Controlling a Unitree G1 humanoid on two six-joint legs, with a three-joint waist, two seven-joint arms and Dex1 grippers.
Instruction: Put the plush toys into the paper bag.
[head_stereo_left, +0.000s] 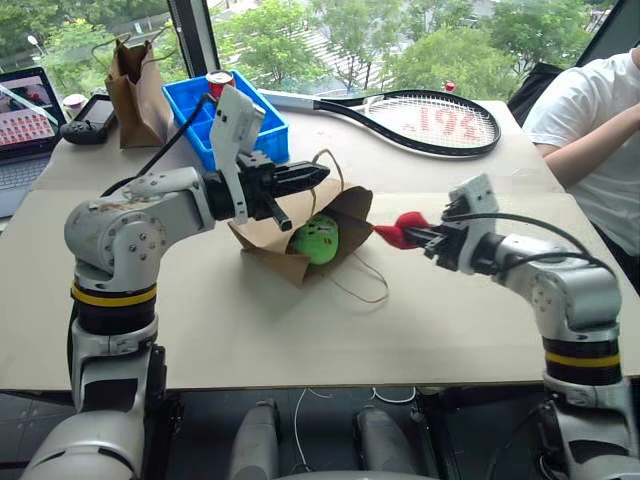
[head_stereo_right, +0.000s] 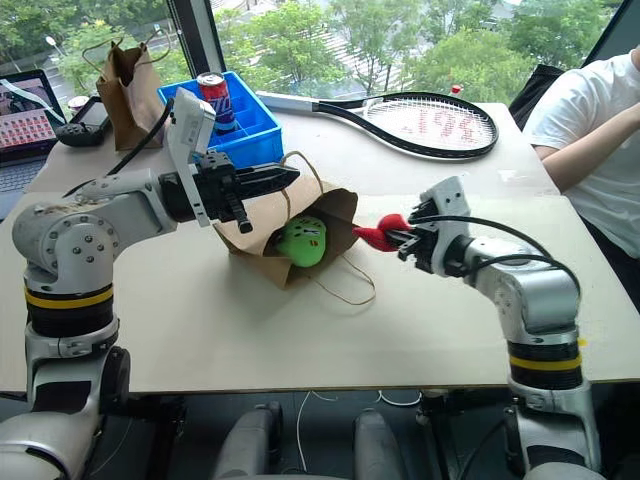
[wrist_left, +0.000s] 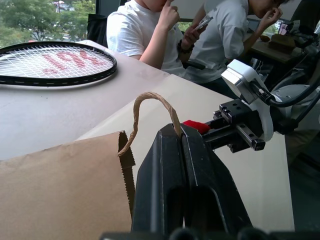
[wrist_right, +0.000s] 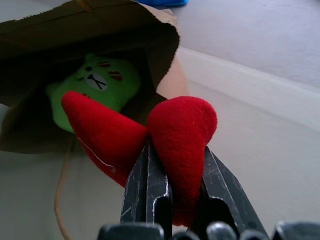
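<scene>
Paper bag (head_stereo_left: 300, 235): lying on its side mid-table, mouth toward the right gripper (head_stereo_left: 425, 238); green spotted plush (head_stereo_left: 318, 238) inside the opening. Red chili plush (head_stereo_left: 398, 229): pinched in the right gripper, just outside the mouth. Left gripper (head_stereo_left: 312, 177): clamped on a twine handle (wrist_left: 150, 107), lifting the bag's upper edge. Behind: blue bin (head_stereo_left: 240, 125), tennis racket (head_stereo_left: 425, 122), narrower paper bag (head_stereo_left: 138, 92).

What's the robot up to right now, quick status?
Left gripper shut on paper bag handle, holding it open. Right gripper shut on red chili at bag mouth. Green toy already inside. Nothing blocking.
</scene>
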